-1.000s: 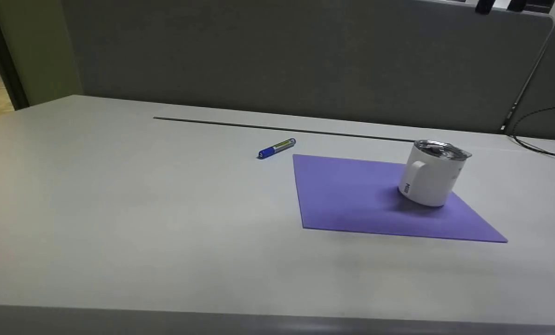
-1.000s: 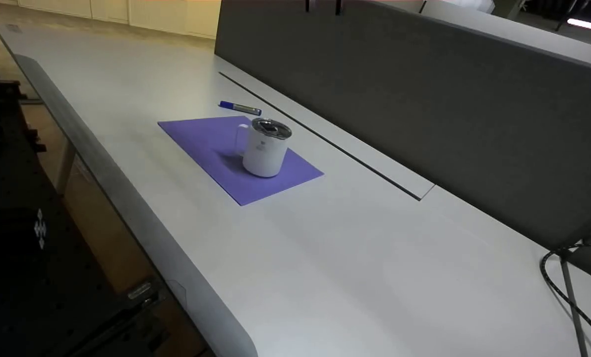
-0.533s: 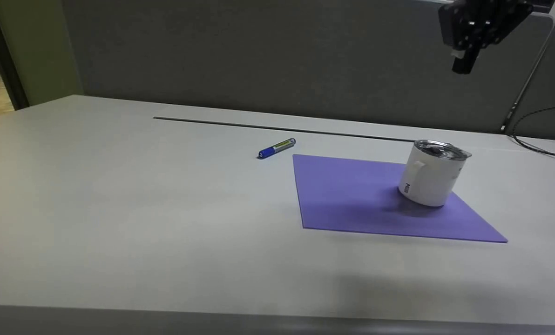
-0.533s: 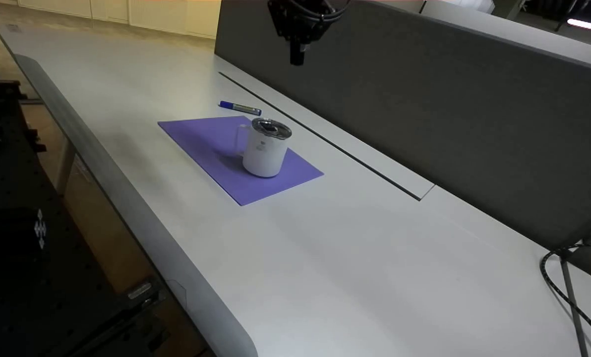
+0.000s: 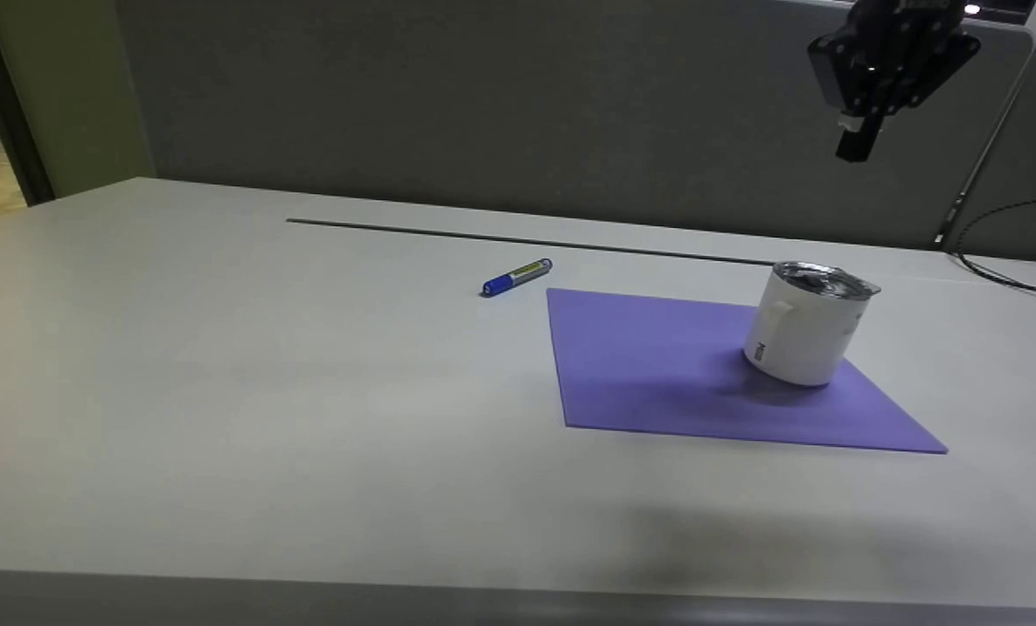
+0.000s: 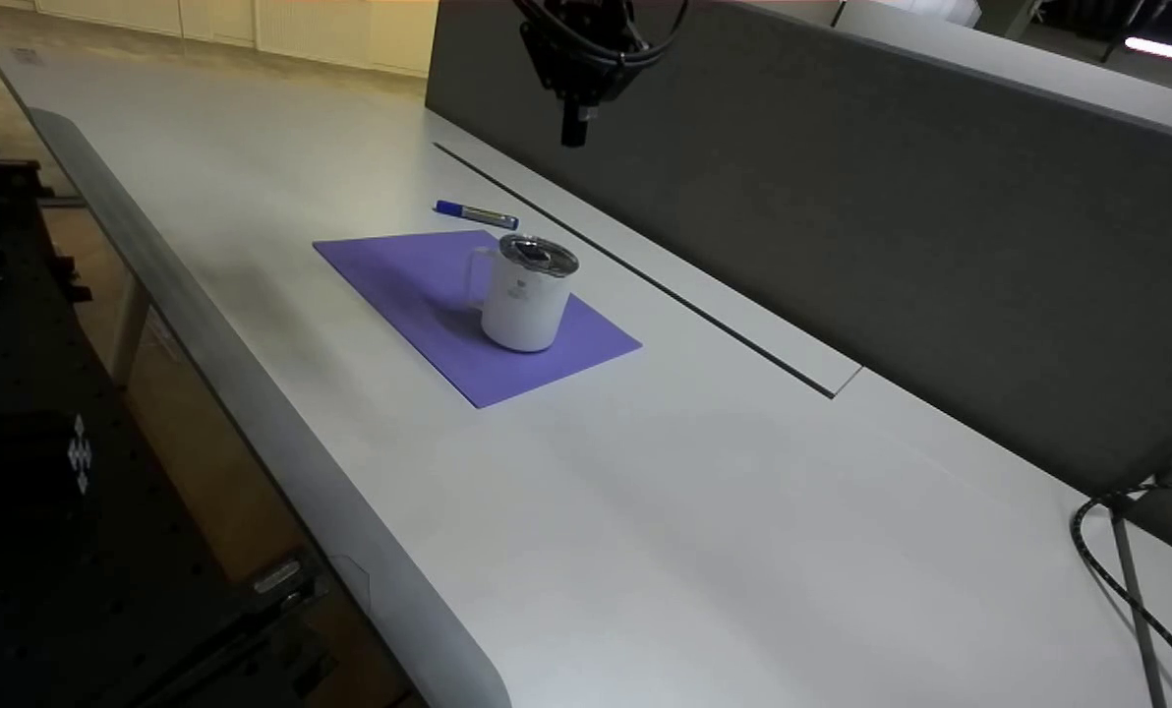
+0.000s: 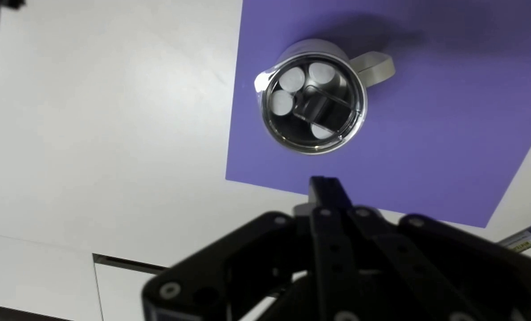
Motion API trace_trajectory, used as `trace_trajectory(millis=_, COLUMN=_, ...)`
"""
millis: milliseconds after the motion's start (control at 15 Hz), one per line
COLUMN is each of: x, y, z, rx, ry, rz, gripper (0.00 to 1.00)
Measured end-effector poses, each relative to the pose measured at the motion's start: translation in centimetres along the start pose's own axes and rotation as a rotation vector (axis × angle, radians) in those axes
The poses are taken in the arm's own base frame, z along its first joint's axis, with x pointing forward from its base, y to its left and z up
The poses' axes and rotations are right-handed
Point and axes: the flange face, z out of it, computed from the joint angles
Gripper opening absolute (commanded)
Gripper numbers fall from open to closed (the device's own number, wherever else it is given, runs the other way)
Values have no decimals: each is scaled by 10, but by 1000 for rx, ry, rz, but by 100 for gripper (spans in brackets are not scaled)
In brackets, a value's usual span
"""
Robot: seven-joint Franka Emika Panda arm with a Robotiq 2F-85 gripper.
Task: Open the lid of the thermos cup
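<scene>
The thermos cup (image 5: 792, 343) is a white mug standing upright on a purple sheet, in both exterior views (image 6: 525, 313). Its lid (image 5: 822, 281) sits on the rim, round and see-through with a silvery edge and a dark slider (image 7: 325, 110). In the wrist view several white discs show on or through the lid; which, I cannot tell. The cup's handle (image 7: 374, 69) points away from the lid's side tab. My gripper (image 5: 854, 149) hangs above the cup, apart from it, fingertips down. In the wrist view the fingertips (image 7: 330, 191) meet with nothing between them.
The purple sheet (image 5: 640, 356) lies flat under the cup. A blue pen (image 5: 518, 276) rests beside the sheet. Behind runs a grey partition (image 5: 483, 113), with a dark slot (image 6: 645, 275) in the table before it. A black cable (image 6: 1127, 590) lies at the table's far end.
My gripper has come down from the top edge of both exterior views towards the cup, and its fingers have gone from apart to together. Cup, lid, sheet and pen have not moved.
</scene>
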Motion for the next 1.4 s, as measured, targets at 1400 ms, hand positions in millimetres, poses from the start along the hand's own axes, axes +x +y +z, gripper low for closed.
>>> trace_trajectory(millis=1400, x=-8, y=-7, z=110, rx=107, ry=-76, rz=210, gripper=0)
